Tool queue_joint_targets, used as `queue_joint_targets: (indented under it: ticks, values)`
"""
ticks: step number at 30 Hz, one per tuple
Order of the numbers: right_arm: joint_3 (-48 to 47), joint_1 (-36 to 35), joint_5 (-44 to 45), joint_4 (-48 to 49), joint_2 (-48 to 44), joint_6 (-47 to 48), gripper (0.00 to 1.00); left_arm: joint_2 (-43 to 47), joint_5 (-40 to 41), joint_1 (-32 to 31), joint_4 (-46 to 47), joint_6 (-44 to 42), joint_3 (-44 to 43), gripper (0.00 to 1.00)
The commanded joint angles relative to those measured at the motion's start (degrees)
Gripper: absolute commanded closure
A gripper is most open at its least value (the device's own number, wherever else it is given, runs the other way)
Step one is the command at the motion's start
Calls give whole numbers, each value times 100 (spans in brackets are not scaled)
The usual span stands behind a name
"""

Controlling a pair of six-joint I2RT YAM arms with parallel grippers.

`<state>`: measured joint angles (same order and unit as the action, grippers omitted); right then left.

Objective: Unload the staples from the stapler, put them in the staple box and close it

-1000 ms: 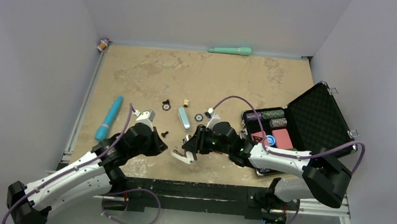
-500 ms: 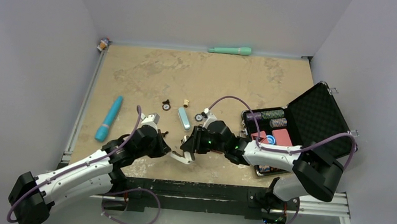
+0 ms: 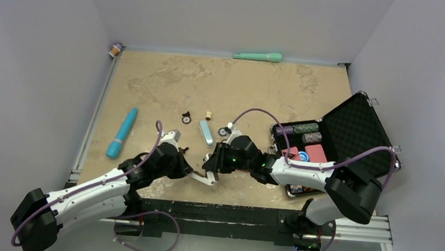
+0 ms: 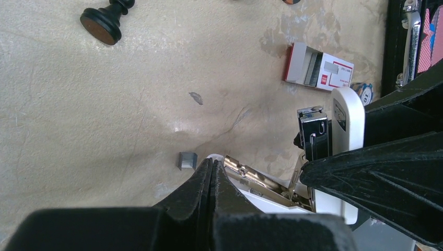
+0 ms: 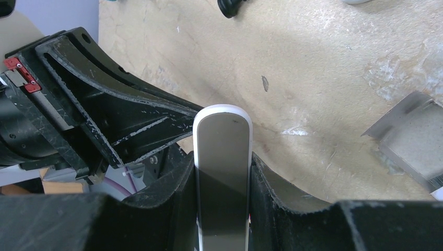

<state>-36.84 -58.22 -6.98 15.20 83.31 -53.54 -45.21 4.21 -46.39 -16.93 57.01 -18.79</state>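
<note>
Left end effector (image 4: pixel 210 166) is clenched with nothing between the fingers. Its tips sit at the open metal tray of the stapler (image 4: pixel 347 123), touching or almost touching, can't tell which. Right end effector (image 5: pixel 222 162) is clamped on the stapler's white top arm, one finger on each side. The stapler is hinged open, top arm raised and white base lower, near the front edge of the counter (image 3: pixel 163 85) between the two arms.

The staples (image 4: pixel 186 160) are a tiny grey strip lying loose on the counter, just beside the left fingertips and the end of the stapler base. They are outside the stapler and nothing holds them. Can't tell whether more sit in the tray.

A bit further out, a small box of staples (image 4: pixel 318 66) with a red-and-white label lies open on its side, near the stapler. A black pawn-shaped piece (image 4: pixel 107 23) lies tipped over on the counter, well apart from the strip.

To the right, a black case (image 3: pixel 357 127) stands with its lid up and chips inside. A blue tube (image 3: pixel 122 132) lies on the left side. A mint-green tube (image 3: pixel 258 56) lies at the far edge.
</note>
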Motion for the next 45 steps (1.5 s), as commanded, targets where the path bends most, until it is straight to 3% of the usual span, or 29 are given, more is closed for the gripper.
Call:
queue_joint_targets:
  ticks: [1,27,33,40,45]
  values:
    - [-317,-34,28,326,-18,-86,100,15,-164,10,343,133,122,100]
    - [-322,-36,690,-165,-711,-179,100,927,-505,8,-201,416,362,100]
    - [-270,-35,1037,-510,-1098,-139,100,1403,-309,16,-950,260,54,100]
    - [-199,261,1995,-1490,-2589,-166,100,2311,316,15,-2829,-276,-1106,100]
    - [-89,789,1527,-1390,-3731,153,100,2568,292,9,-3257,-411,-1465,100]
